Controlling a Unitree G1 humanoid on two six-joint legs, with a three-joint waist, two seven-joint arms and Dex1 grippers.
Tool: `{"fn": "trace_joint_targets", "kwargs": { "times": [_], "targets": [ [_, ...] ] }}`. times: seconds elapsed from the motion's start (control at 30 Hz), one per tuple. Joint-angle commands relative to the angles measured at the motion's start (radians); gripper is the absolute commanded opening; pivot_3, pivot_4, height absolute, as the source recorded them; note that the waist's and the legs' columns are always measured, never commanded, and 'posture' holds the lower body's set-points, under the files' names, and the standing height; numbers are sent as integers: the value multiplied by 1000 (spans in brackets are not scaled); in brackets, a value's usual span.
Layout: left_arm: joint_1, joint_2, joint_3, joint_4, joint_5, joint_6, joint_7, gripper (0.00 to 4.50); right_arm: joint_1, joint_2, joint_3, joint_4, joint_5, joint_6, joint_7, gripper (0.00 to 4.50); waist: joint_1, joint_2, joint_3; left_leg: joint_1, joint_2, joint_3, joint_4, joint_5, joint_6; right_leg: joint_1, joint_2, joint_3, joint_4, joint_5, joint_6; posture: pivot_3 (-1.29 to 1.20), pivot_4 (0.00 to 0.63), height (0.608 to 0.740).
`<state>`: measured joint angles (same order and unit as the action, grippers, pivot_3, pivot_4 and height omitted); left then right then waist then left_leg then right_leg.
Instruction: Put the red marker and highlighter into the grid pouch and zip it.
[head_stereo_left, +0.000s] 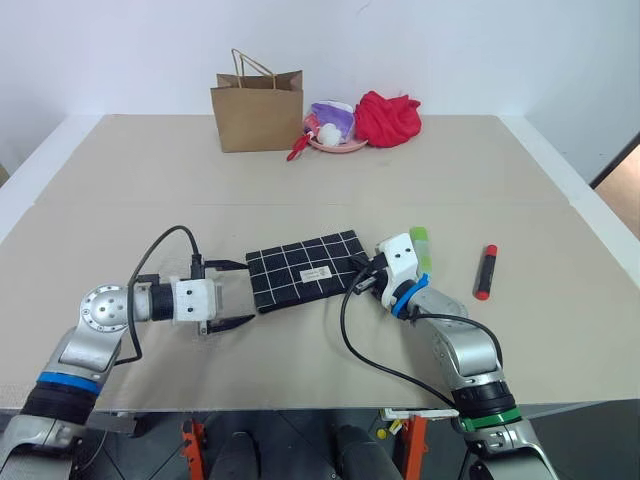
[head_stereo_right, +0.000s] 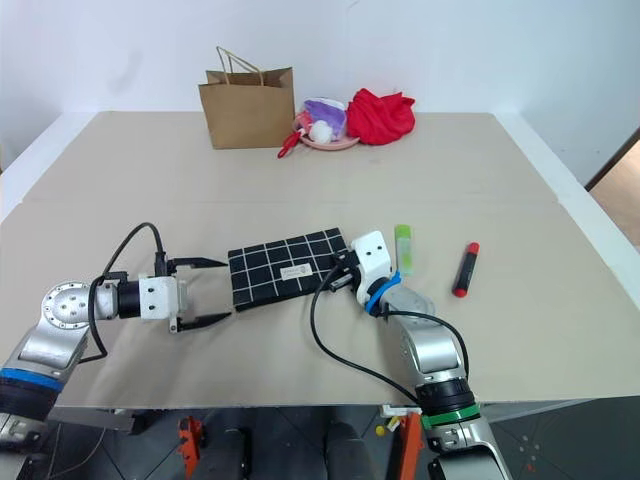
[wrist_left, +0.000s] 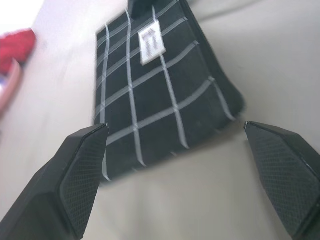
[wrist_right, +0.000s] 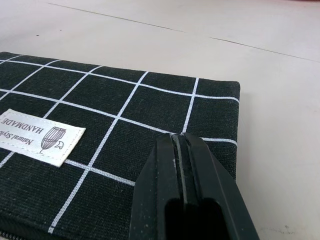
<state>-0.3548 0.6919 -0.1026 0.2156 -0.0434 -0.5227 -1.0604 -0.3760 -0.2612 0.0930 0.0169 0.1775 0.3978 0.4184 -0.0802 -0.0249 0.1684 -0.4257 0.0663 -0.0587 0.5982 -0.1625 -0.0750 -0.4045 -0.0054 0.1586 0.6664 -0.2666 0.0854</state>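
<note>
Grid pouch (head_stereo_left: 304, 270) lies flat on the table (head_stereo_left: 120, 180), black fabric with thin white lines and a small white label, right between the two claws. Left gripper (head_stereo_left: 232, 294) gapes wide just off its near end. Right gripper (wrist_right: 182, 150) is pinched tight, tips over the pouch's opposite end. Beyond that claw lies the light-green highlighter (head_stereo_right: 404, 248), then the red marker (head_stereo_left: 486, 271) farther out.
</note>
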Motion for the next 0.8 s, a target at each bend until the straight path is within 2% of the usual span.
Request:
{"fn": "trace_joint_targets", "kwargs": {
  "times": [0.03,0.37,0.53,0.57,0.6,0.63,0.73,0.8],
  "targets": [
    [-36,-23,-39,53,44,-115,22,4500,-1,6,-5,-11,-3,-2,2,86,0,0,0,0,0,0,0,0,0,0,0,0,0,0,0,0,150,740],
    [-144,-87,-121,243,132,-288,81,4500,0,2,-8,-22,-8,-6,1,86,1,0,0,0,0,0,0,0,0,1,0,0,0,0,1,0,150,740],
    [-206,-108,-149,354,163,-316,105,4500,-3,-2,-10,-25,-10,-11,7,86,2,1,0,0,0,0,1,1,1,1,0,0,0,1,1,0,150,740],
    [-220,-110,-156,383,168,-311,104,3982,-3,-3,-11,-26,-10,-11,9,0,2,1,0,0,0,0,1,1,1,1,0,0,0,1,2,0,150,740],
    [-233,-114,-159,409,170,-306,105,3940,-3,-3,-11,-28,-10,-11,9,0,2,1,0,0,0,0,1,1,1,1,0,0,0,1,2,0,150,740],
    [-242,-114,-163,428,169,-311,100,3597,-2,-3,-11,-29,-11,-11,9,0,2,1,0,0,0,0,1,1,1,1,0,0,0,1,2,0,150,740],
    [-259,-112,-176,461,170,-340,96,2202,0,-3,-10,-34,-11,-10,9,0,2,1,0,0,0,0,1,1,2,1,0,0,0,2,2,0,150,740],
    [-269,-114,-181,475,167,-349,93,1062,1,-3,-11,-36,-12,-9,11,0,2,1,-1,0,0,0,1,2,2,1,0,0,0,2,2,0,150,740]
  ]
}}
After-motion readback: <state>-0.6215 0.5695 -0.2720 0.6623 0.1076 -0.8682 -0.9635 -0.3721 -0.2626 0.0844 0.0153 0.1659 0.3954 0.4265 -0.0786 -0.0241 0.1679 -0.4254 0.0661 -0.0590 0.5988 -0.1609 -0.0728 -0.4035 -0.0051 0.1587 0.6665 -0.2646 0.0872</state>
